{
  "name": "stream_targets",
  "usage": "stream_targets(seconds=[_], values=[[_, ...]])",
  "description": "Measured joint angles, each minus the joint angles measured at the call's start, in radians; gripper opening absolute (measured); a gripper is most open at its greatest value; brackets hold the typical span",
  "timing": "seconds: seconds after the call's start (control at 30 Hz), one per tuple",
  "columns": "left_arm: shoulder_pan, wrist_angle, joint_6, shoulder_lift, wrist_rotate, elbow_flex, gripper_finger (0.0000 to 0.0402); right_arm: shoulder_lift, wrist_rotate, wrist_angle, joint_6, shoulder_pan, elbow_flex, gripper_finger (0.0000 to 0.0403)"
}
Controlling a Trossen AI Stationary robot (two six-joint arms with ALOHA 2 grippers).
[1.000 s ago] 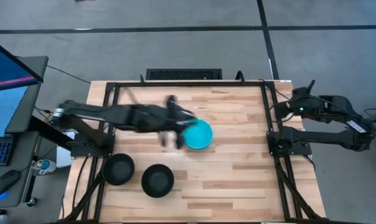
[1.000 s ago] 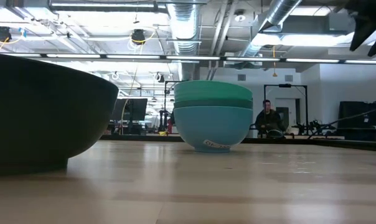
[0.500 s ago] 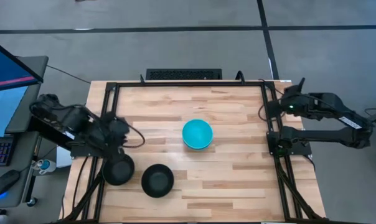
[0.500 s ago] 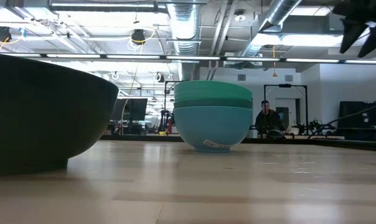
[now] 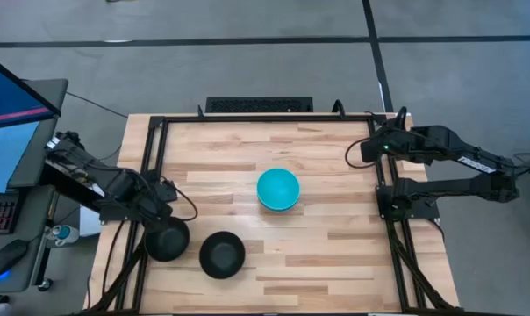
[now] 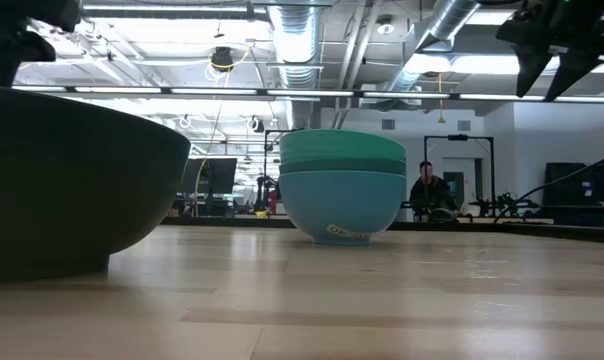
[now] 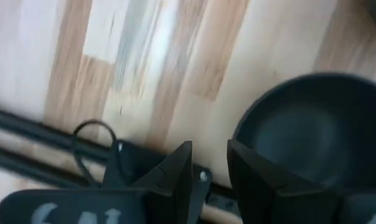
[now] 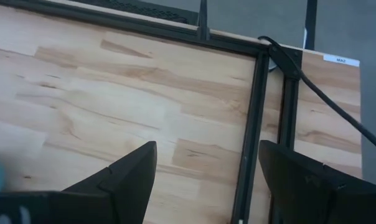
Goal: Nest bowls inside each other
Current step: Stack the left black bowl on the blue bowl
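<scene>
The teal and light blue bowls sit nested in one stack on their base at mid-table; the low view shows the stack upright. Two black bowls stand apart near the table's near left corner. My left gripper hovers at the left edge, just far of the leftmost black bowl, its fingers a little apart and empty. My right gripper hangs open and empty over the far right part of the table, above the table in the low view.
A black metal frame runs round the table's edges, with cables at its right rail. Bare wood lies between the teal stack and the right rail. A monitor stands off the left side. A person sits far behind the table.
My left arm has drawn back fast from beside the teal stack toward the table's left edge and now hangs near the leftmost black bowl. My right gripper has moved from the right rail a little toward the table's middle. The bowls have kept still.
</scene>
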Motion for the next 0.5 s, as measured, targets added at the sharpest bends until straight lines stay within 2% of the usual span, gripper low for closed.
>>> stream_targets(seconds=[0.13, 0.3, 0.5], values=[[-0.025, 0.081, -0.001, -0.056, -0.014, -0.059, 0.0101, 0.000, 0.000, 0.003, 0.033, 0.000, 0.000, 0.0306], [-0.046, 0.132, -0.015, -0.062, 0.014, -0.147, 0.0123, 0.001, 0.000, 0.003, 0.043, 0.000, 0.000, 0.0306], [-0.052, 0.151, -0.038, -0.051, 0.032, -0.137, 0.0162, 0.028, 0.004, 0.005, 0.060, 0.000, 0.000, 0.0306]])
